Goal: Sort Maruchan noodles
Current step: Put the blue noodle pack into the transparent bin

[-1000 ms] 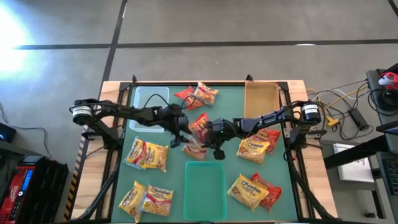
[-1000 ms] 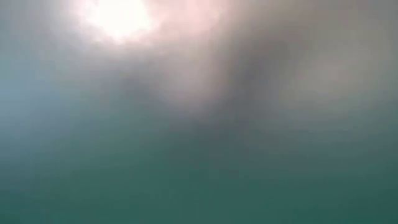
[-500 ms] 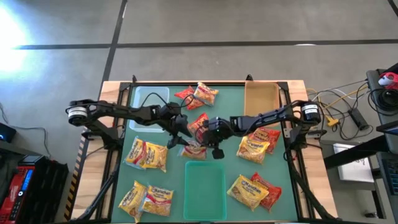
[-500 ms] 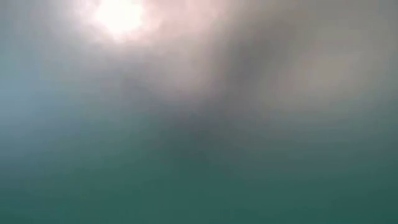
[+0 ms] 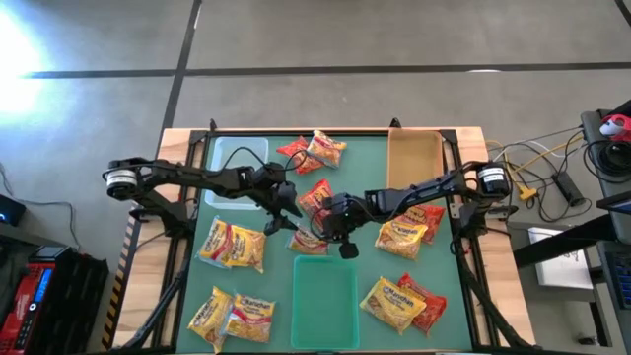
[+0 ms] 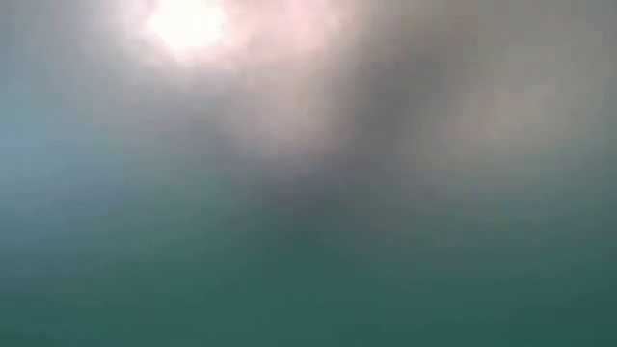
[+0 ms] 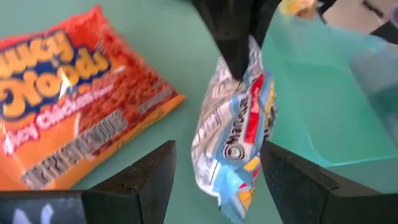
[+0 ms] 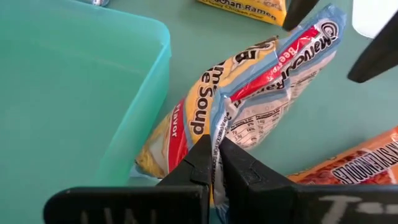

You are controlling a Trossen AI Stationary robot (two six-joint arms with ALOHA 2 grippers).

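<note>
My right gripper [image 8: 214,163] is shut on a yellow, red and white Maruchan noodle packet [image 8: 249,102] at the table's middle [image 5: 308,238], beside the far edge of the green tray [image 5: 325,286]. My left gripper [image 7: 214,186] is open. Its fingers stand on either side of the same packet [image 7: 236,137], and no touch shows. An orange packet [image 7: 68,130] lies flat on the mat just beyond [image 5: 315,197]. The low view shows only blur. My right gripper pinches the packet's crinkled edge [image 8: 217,140] between its two fingers. It comes from the table's right, slanting down. The packet stands on edge and stretches away from the fingers, tilted. I cannot tell whether its low end [image 7: 230,202] touches the mat.
Yellow packets lie at the left [image 5: 234,245] and near left [image 5: 232,316]. Yellow and red ones lie at the right [image 5: 404,232] and near right [image 5: 402,301], and more at the far middle [image 5: 315,150]. A clear tray [image 5: 237,163] and a tan tray [image 5: 414,158] stand along the far edge.
My right gripper has edged a little toward the table's near side, keeping its hold on the packet. The orange packet behind it shows more now.
</note>
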